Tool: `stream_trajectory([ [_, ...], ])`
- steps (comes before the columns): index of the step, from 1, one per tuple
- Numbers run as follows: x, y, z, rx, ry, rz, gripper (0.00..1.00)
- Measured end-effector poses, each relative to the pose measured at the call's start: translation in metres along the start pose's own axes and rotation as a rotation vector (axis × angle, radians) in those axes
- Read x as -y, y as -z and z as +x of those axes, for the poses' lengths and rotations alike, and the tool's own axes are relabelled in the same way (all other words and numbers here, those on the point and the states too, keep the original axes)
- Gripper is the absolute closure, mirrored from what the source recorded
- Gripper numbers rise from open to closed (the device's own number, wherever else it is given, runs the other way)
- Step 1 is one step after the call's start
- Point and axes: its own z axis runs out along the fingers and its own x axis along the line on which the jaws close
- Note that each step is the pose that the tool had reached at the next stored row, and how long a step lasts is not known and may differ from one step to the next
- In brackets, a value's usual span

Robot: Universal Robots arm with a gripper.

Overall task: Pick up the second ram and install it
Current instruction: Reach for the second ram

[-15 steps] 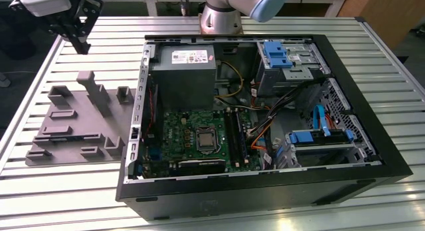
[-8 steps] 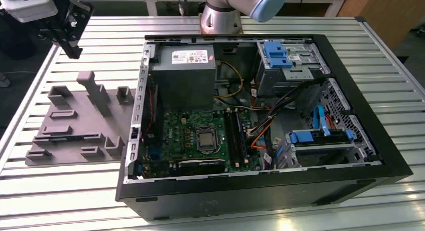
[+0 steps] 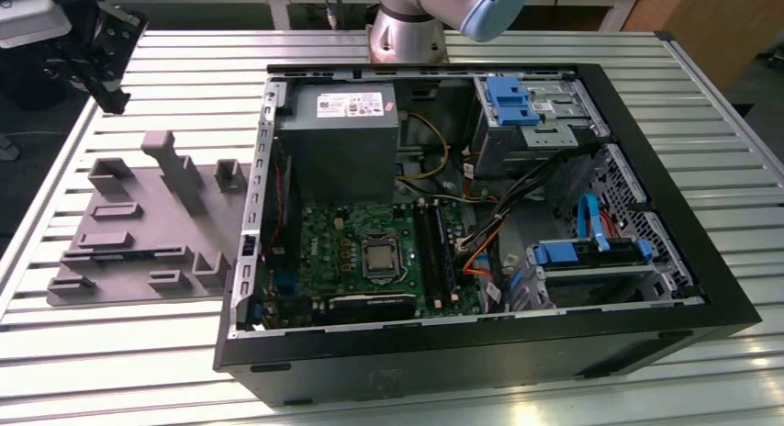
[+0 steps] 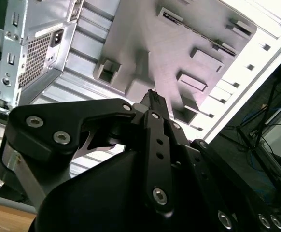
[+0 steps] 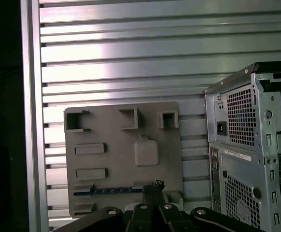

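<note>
The second ram (image 5: 106, 191) is a thin blue-green strip lying edge-up in a slot of the grey fixture block (image 5: 123, 159). In the exterior view the same strip (image 3: 127, 254) lies near the front of the block (image 3: 135, 233). My gripper (image 3: 114, 97) hangs high over the block, at the exterior view's far left. Its black fingers (image 5: 154, 187) are pressed together with nothing between them, well above the ram. The second wrist view has the gripper (image 4: 152, 96) shut over the block (image 4: 179, 43).
The open black computer case (image 3: 686, 288) fills the exterior view's middle and right, with the green motherboard (image 3: 325, 252), its long black slots (image 3: 435, 256), a grey power supply (image 3: 337, 137) and blue drive brackets (image 3: 509, 100). The case's rear panel (image 5: 246, 145) stands beside the fixture.
</note>
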Motion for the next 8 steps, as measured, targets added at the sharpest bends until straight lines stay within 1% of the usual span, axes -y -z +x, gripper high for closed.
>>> stream_trajectory([
  [8,0.0034,-0.0007,0.0224,0.0001,0.0,-0.0001,0.89],
])
